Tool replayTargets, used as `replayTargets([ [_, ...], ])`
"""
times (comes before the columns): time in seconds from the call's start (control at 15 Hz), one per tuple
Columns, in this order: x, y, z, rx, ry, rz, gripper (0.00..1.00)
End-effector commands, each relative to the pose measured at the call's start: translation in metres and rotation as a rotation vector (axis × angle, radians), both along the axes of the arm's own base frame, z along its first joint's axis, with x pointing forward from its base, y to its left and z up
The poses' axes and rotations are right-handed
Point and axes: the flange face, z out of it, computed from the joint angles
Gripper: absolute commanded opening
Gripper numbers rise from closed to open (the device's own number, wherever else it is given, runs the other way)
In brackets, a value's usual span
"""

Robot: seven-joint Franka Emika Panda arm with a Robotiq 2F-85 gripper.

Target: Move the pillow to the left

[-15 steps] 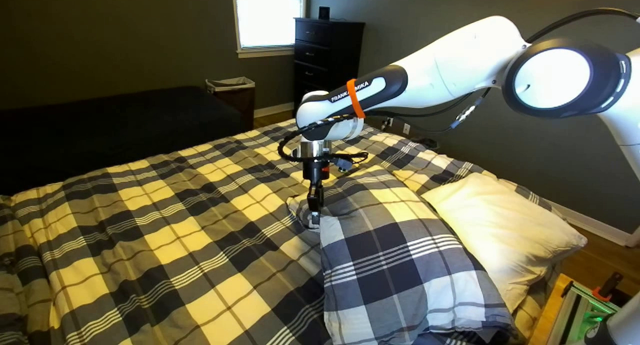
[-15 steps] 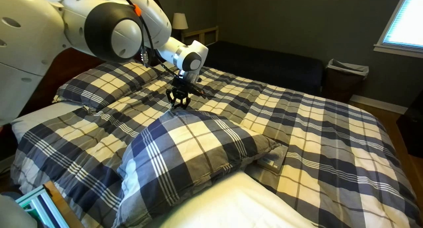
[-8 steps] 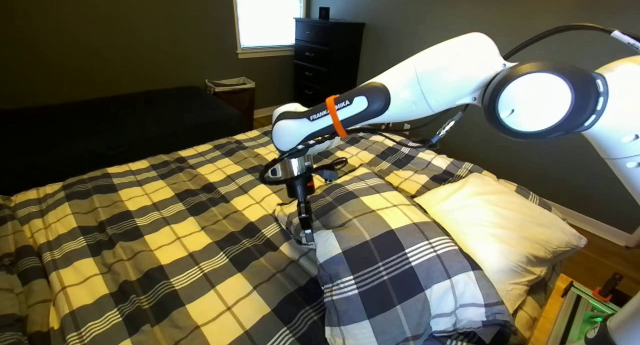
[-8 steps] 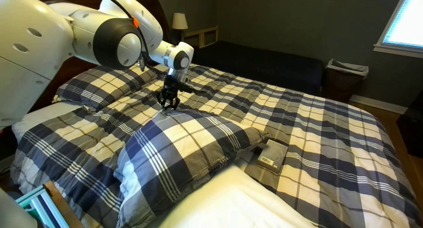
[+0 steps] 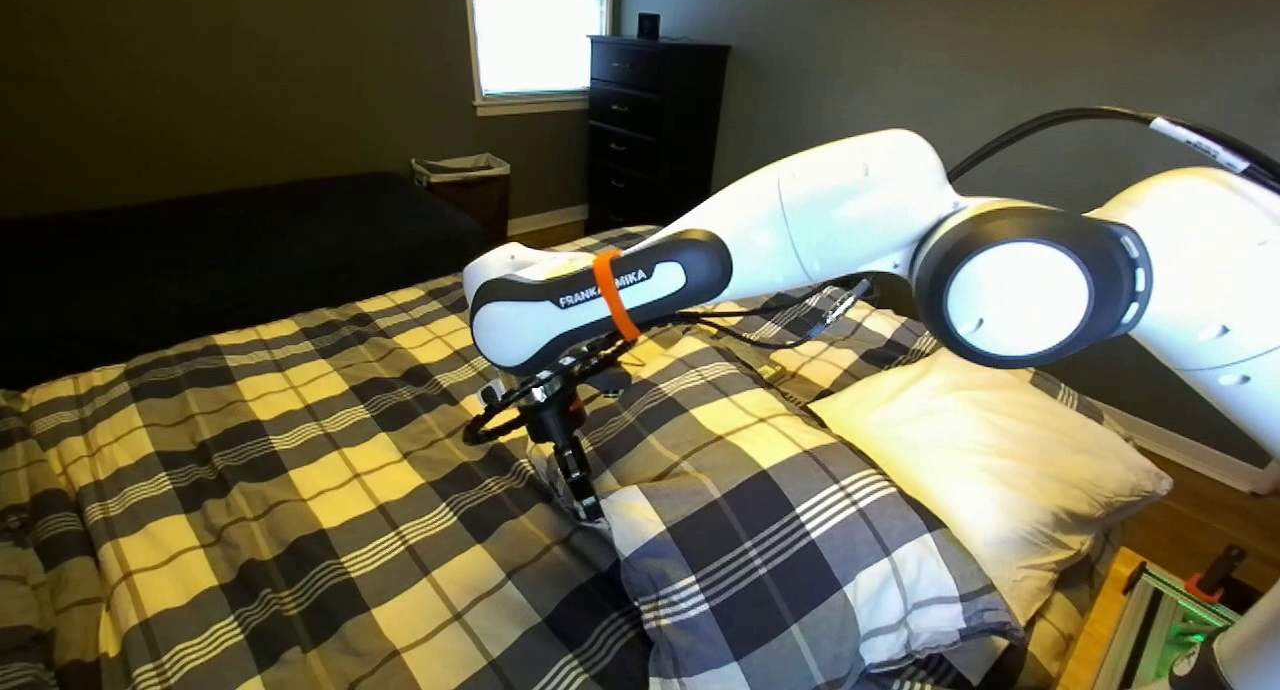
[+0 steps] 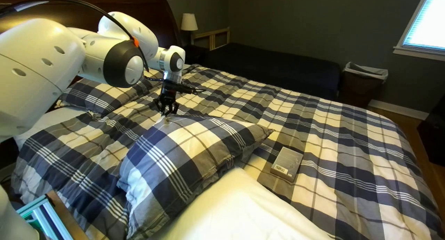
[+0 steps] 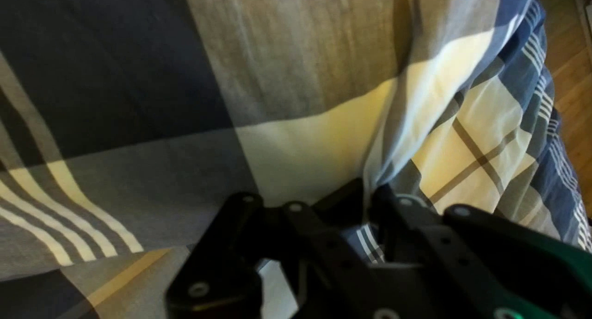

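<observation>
The pillow is large, plump and plaid in navy, grey and white. It lies on the bed in both exterior views [image 5: 790, 510] [image 6: 194, 146] and fills much of the wrist view [image 7: 300, 78]. My gripper [image 5: 592, 518] points down at the pillow's upper edge and also shows in an exterior view [image 6: 168, 114]. In the wrist view, my fingertips [image 7: 370, 194] are closed on a pinched fold of the pillow's cover. The fold is pulled taut towards the fingers. The pillow's underside is hidden.
A cream-white pillow [image 5: 980, 460] lies against the plaid pillow. A grey box [image 6: 288, 163] lies on the plaid bedspread [image 5: 330, 450]. Another plaid pillow [image 6: 107, 90] rests by the headboard. A metal-framed stand [image 6: 45, 215] is at the bed's edge.
My gripper has moved left in both exterior views, and lower in one of them. The pillow has been dragged left with it, uncovering the grey box. The cream-white pillow has hardly moved.
</observation>
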Motion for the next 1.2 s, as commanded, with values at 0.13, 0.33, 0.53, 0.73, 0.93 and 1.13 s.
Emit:
replayTargets([
  [0.13,-0.006,0.041,0.017,0.01,0.037,-0.031,0.01],
  [0.33,-0.017,0.061,0.021,0.028,0.084,0.029,0.01],
  [0.53,-0.026,0.071,0.022,0.019,0.124,0.044,0.18],
  [0.73,-0.018,0.071,0.048,-0.013,0.057,-0.128,0.44],
  [0.93,-0.018,0.074,0.086,-0.065,0.0,-0.27,0.66],
  [1.13,-0.023,0.08,0.121,-0.12,-0.041,-0.419,0.88],
])
